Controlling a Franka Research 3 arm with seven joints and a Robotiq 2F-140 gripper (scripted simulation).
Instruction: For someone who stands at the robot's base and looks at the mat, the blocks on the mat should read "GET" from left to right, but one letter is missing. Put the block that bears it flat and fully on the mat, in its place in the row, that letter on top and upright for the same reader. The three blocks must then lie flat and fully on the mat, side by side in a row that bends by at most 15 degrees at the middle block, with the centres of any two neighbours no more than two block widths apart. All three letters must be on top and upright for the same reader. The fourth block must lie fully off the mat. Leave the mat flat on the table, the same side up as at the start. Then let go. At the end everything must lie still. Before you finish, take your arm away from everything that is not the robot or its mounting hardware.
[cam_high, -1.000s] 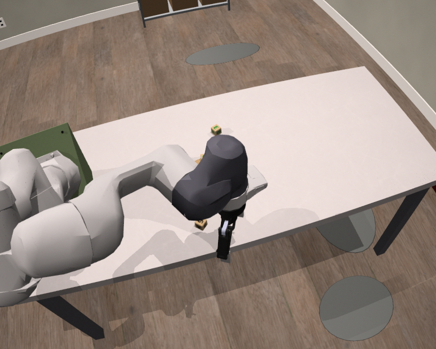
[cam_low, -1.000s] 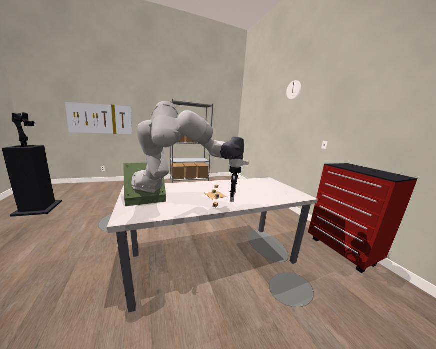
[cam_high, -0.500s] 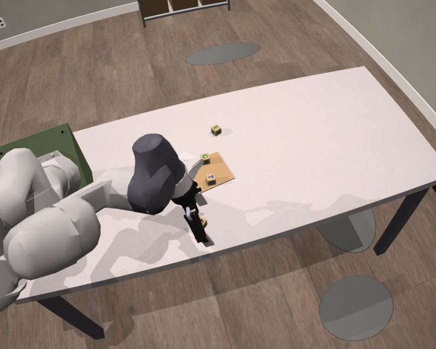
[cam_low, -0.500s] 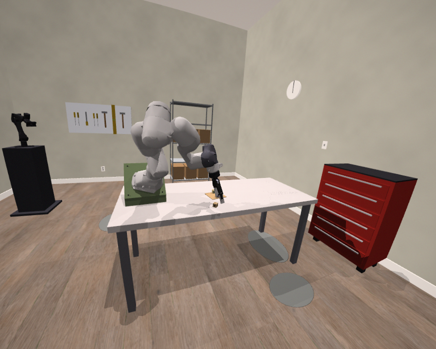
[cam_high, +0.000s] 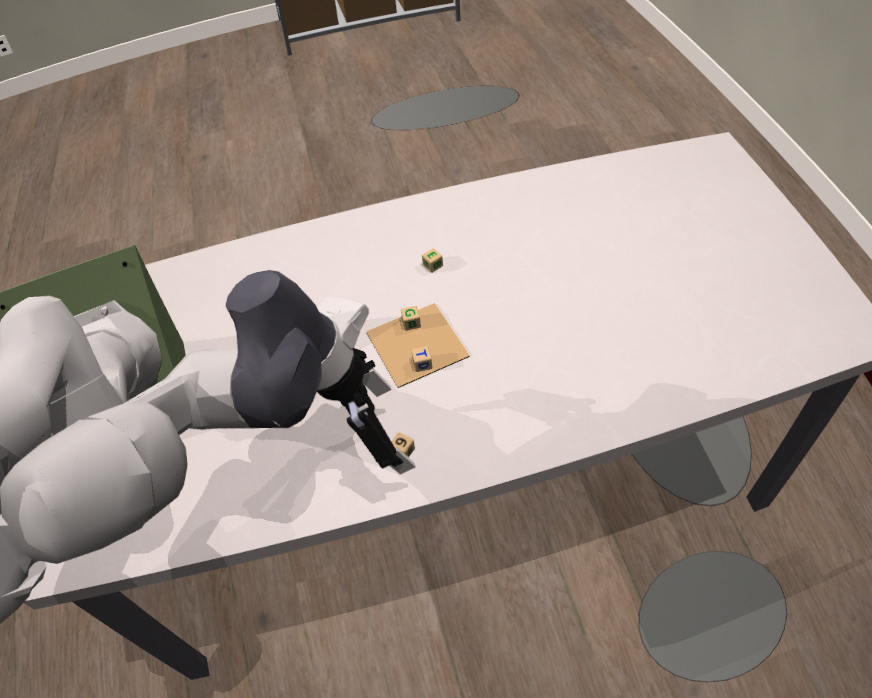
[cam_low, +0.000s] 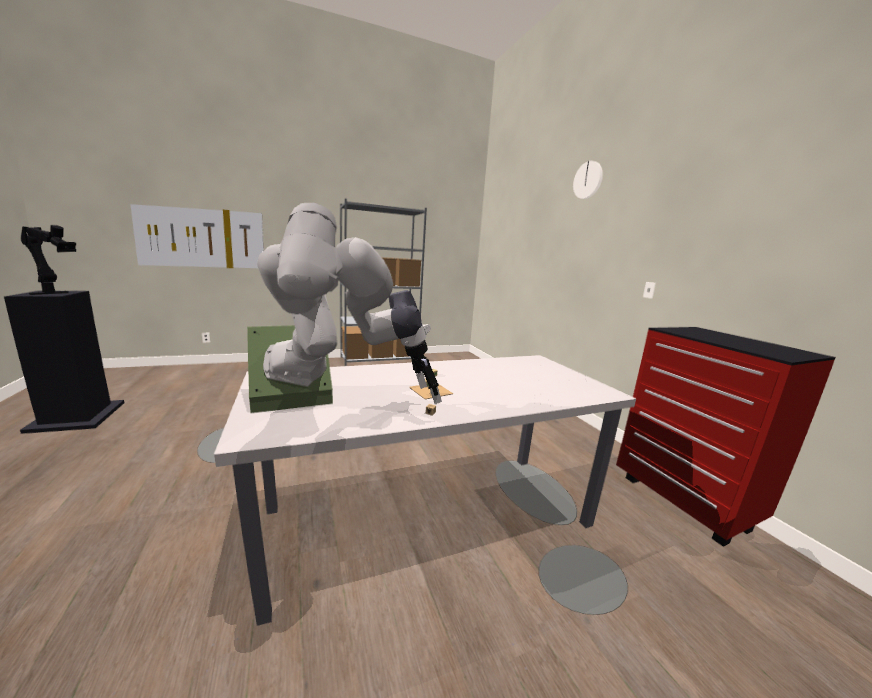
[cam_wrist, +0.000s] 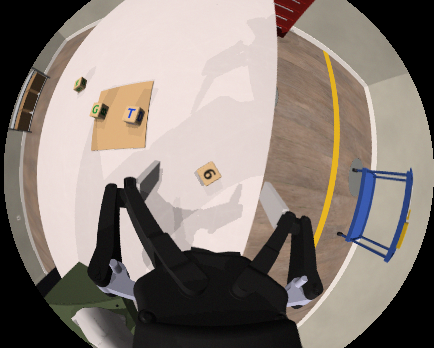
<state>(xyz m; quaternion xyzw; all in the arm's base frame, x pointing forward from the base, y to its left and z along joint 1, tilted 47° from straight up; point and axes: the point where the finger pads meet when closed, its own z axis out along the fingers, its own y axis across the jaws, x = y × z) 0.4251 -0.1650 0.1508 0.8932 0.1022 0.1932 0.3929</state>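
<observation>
White rectangular counter (cam_high: 581, 240) on dark legs fills mid frame in the top view, wood plank floor around it. Red drawer cabinet (cam_low: 716, 429) with silver handles at right of the exterior view; metal shelf rack (cam_low: 423, 240) with brown boxes behind the arm, black pedestal (cam_low: 58, 356) far left. Bulky white arm with dark grey wrist (cam_high: 280, 349) comes from the lower left of the top view, off a green base block (cam_high: 149, 291). It covers the counter's left part and throws broad shadows there.

Tan square mat (cam_high: 443, 342), flat, centre of the top view. On it two small wooden cubes: G block (cam_high: 409, 317) toward the upper left corner, T block (cam_high: 422, 358) lower right of it, apart with a gap between. E block (cam_high: 432, 259) sits off the mat, above it on bare counter, nothing in the way. Fourth cube, the 6 block (cam_high: 402, 443), lies below the mat near the counter's front edge.

Gripper (cam_wrist: 212, 189) black, fingers spread wide and released, hovering with the 6 block between them, not touching it in the wrist view.
</observation>
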